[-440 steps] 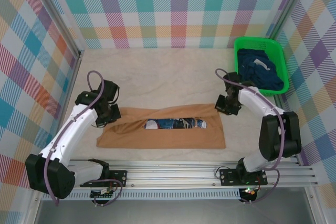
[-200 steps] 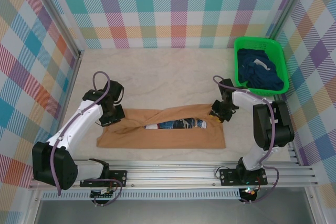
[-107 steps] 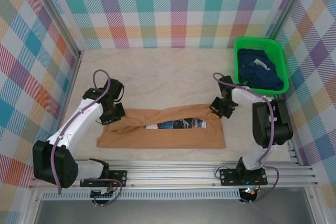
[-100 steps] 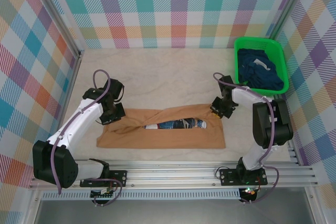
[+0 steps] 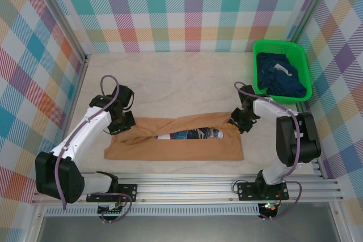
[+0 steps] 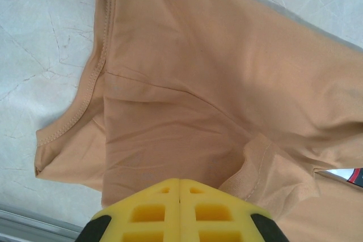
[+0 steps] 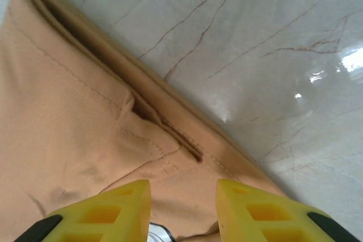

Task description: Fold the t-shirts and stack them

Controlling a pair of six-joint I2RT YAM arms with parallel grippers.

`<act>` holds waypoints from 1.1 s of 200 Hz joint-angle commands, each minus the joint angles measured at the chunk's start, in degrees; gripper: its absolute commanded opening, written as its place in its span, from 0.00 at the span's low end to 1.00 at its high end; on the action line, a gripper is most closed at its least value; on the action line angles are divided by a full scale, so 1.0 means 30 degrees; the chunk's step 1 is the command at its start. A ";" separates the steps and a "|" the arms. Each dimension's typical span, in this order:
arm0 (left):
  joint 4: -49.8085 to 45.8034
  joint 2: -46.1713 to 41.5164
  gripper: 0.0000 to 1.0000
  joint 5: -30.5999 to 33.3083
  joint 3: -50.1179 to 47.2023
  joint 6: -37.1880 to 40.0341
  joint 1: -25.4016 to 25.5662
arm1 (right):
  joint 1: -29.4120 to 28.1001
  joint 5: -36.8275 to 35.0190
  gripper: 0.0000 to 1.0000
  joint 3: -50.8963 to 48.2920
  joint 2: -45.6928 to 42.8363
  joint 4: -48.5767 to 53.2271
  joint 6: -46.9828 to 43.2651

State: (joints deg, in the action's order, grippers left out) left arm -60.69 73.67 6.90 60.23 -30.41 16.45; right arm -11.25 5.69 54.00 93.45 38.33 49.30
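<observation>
The tan-orange t-shirt (image 5: 170, 148) lies as a wide band across the near part of the table, its top edge folded down. A slit in the middle shows the blue-and-white print (image 5: 193, 134). My left gripper (image 5: 123, 124) sits at the shirt's upper left corner. In the left wrist view the left gripper (image 6: 179, 181) is shut, and the tan cloth (image 6: 187, 83) runs up to its closed tips. My right gripper (image 5: 237, 124) hovers over the upper right corner. In the right wrist view the right gripper (image 7: 183, 196) is open, with the folded hem (image 7: 74, 117) below it and nothing between the jaws. Dark navy t-shirts (image 5: 281, 77) lie in the basket.
The bright green mesh basket (image 5: 282, 45) stands at the back right, against the checked wall. Bare marbled tabletop (image 5: 181, 83) stretches behind the shirt. A metal rail (image 5: 187, 188) runs along the near edge, where both arm bases are bolted.
The right gripper shifted slightly toward the near side at the shirt's right corner, and its jaws opened wider. The left arm has moved slightly to the right and lower, and the shirt has stayed nearly where it was.
</observation>
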 commanded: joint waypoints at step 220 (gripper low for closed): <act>0.0014 0.0197 0.00 -0.0478 0.0582 0.0179 0.0348 | 0.0321 -0.0484 0.13 0.1798 0.1767 0.0491 -0.0319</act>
State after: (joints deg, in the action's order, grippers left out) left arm -60.64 73.89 6.44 60.27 -30.41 16.75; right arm -10.68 4.99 57.87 98.80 38.48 48.69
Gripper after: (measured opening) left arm 0.050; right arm 0.157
